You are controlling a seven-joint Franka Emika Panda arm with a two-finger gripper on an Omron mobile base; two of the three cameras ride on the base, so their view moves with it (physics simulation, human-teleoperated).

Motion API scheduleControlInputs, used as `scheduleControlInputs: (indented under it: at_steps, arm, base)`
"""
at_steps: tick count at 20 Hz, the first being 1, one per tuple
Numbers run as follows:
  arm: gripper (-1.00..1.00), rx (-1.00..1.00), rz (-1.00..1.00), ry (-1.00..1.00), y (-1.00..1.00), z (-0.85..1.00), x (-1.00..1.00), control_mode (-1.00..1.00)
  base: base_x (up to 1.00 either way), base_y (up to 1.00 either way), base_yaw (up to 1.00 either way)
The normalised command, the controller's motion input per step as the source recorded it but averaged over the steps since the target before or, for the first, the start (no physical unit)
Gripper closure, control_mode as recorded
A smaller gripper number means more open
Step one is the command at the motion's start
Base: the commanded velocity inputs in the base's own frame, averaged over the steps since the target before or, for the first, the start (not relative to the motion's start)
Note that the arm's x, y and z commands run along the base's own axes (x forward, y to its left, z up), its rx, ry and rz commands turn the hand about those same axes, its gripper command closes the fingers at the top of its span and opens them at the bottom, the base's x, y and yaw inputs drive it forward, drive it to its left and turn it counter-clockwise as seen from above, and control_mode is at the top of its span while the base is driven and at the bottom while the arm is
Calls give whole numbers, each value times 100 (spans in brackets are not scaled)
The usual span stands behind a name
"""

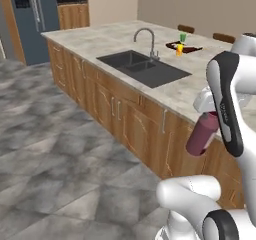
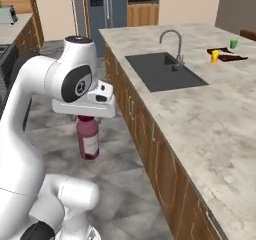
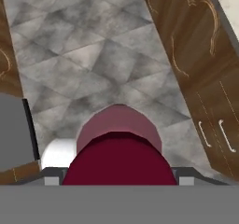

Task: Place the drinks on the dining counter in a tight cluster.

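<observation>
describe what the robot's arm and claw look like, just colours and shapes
The arm is built of glossy white, rounded segments joined by dark grey to black joint bands, with a round dark cap bearing a small pale mark at one joint. The hand is a boxy white block, and the claw ends in small dark finger tips. No cables show.

Two base views flank the arm — sharing the dining counter (image 1: pixel 190 91) (sink side), hand view straight down, close.

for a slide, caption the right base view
Gripper carries the dark-red bottle above the floor beside the dining counter.
</observation>
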Motion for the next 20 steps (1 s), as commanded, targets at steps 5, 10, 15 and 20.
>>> scheduleControlInputs:
  at_steps: [5,10,15,20]
  arm:
    - [100,0,0,0,0,0,0,100]
    - [100,0,0,0,0,0,0,100]
    - [100,0,0,0,0,0,0,100]
    - [100,0,0,0,0,0,0,100]
  base:
    - [0,-17,-64]
    - [0,0,-94]
    - [8,-27,-62]
    - [18,-68,13]
